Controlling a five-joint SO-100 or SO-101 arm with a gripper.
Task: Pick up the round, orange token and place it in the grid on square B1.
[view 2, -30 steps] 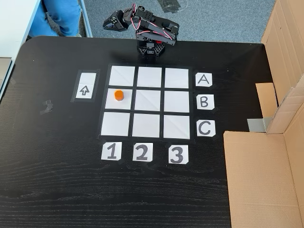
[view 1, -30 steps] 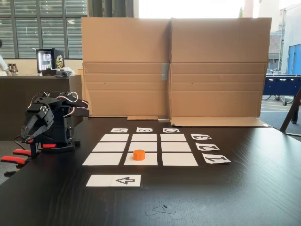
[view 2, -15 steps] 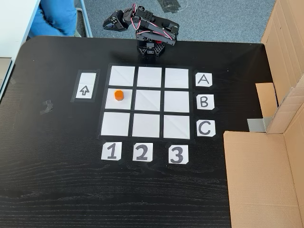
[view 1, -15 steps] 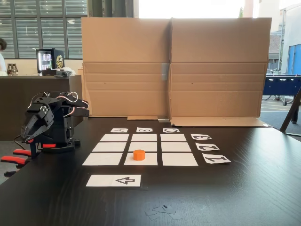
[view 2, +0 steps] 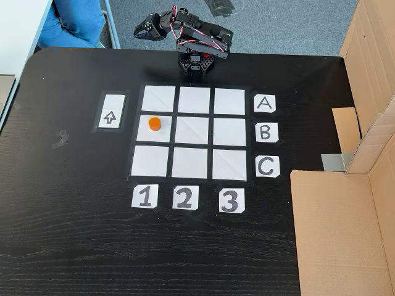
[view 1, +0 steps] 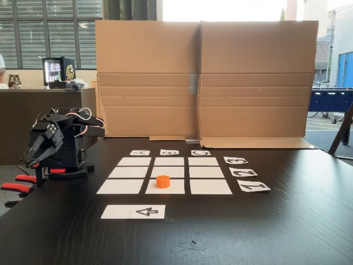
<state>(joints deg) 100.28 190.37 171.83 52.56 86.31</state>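
Observation:
The orange token [view 1: 162,181] [view 2: 154,124] stands upright on square B1 [view 2: 165,136] [view 1: 174,189], the middle-row rectangle of column 1. That square belongs to the white three-by-three grid [view 2: 194,130] [view 1: 203,172]. My black arm is folded up at the table's edge beside row A. Its gripper [view 1: 35,159] [view 2: 141,29] points off the table, well away from the token, with the jaws together and nothing held.
A white arrow strip [view 1: 133,211] [view 2: 113,111] lies beside column 1. Letter cards [view 2: 265,131] and number cards [view 2: 184,197] edge the grid. A cardboard wall [view 1: 204,77] [view 2: 345,228] stands past column 3. Orange-red clamp handles [view 1: 16,187] stick out by the arm's base.

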